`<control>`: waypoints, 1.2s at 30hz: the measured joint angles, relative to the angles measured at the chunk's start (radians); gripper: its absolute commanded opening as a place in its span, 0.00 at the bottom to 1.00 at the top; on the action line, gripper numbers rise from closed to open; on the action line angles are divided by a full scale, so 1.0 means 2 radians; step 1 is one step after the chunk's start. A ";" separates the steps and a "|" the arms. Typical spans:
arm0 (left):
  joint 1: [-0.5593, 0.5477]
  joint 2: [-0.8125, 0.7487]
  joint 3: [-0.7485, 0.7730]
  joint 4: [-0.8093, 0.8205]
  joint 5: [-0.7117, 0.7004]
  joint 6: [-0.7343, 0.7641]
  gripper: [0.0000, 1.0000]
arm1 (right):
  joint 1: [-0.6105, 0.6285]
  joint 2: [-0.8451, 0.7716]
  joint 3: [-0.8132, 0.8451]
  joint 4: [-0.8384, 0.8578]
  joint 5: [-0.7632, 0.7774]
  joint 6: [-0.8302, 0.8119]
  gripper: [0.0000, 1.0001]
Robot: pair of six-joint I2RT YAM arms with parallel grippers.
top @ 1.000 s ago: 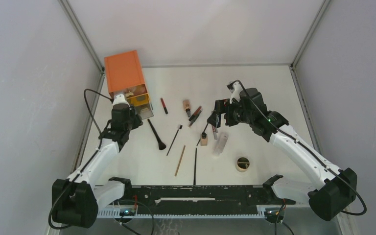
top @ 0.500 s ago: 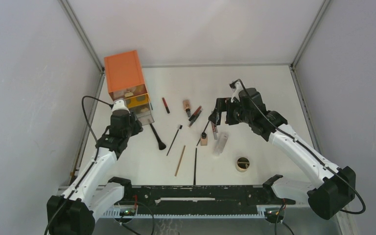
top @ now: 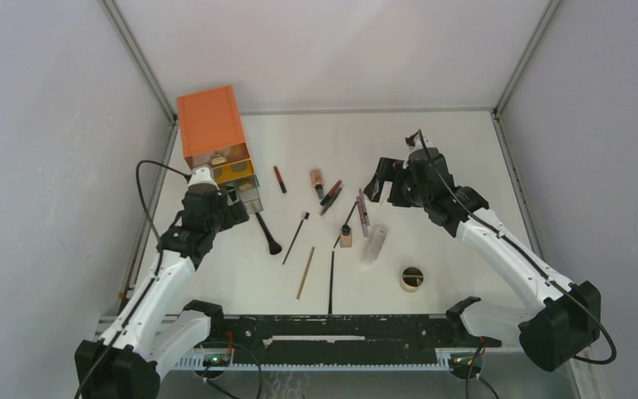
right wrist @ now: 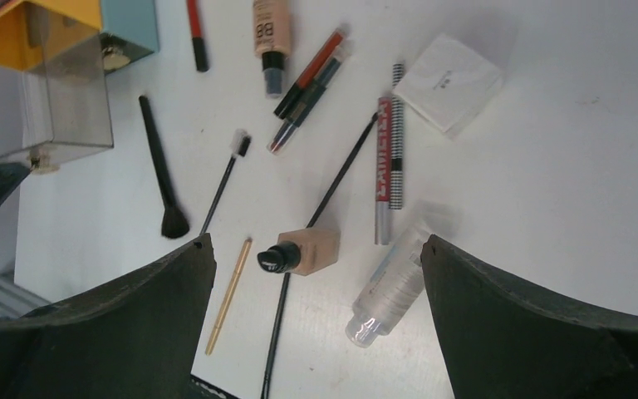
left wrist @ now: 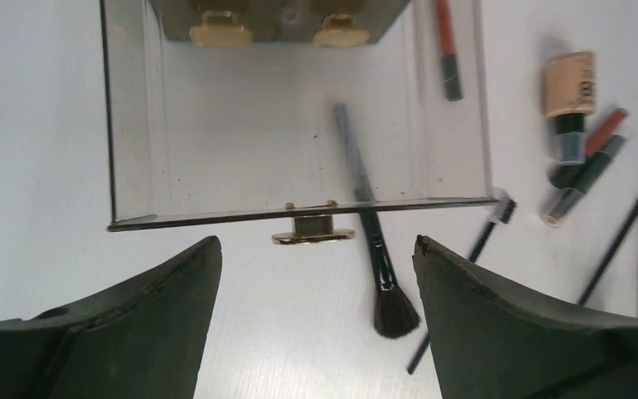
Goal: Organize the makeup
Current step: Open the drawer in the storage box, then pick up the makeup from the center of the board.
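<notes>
The left gripper hangs with its jaws released and nothing between them, just in front of the clear drawer pulled out of the orange box. The drawer looks empty. The makeup lies loose across the middle of the table, between the two arms. The nearest piece is a black brush by the drawer's front right corner, and I cannot tell whether its handle runs under the drawer. I'd worry about a finger catching the gold handle on the way down and shoving the drawer, or skidding the flat brush away. The right gripper, jaws wide and empty, hovers over a crowded patch. There a bottle stands by a long black pencil, with a clear tube just beside. Closing there could drag neighbours, and the tube looks apt to roll. The wooden pencil and the black one point toward the near rail, so a nudge might send them off. The best room is on the far side and to the right. The middle is tight if both arms reach in together.
</notes>
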 measured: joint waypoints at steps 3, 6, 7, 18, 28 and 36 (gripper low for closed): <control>-0.002 -0.025 0.031 -0.033 0.012 0.012 0.88 | -0.016 -0.005 -0.007 0.000 0.011 0.014 1.00; -0.023 -0.063 0.062 -0.056 0.024 0.028 0.88 | -0.029 -0.013 -0.019 0.000 0.022 0.025 1.00; -0.033 -0.076 0.072 -0.065 0.028 0.032 0.88 | -0.033 -0.016 -0.024 0.000 0.025 0.029 1.00; -0.121 0.015 0.198 -0.089 0.050 0.056 1.00 | -0.036 -0.022 -0.033 0.005 0.036 0.053 1.00; -0.217 0.321 0.373 -0.069 0.024 0.061 1.00 | -0.057 -0.092 -0.055 -0.006 0.056 0.055 1.00; -0.207 0.552 0.578 -0.106 -0.003 0.037 0.86 | -0.087 -0.129 -0.072 -0.037 0.057 0.056 1.00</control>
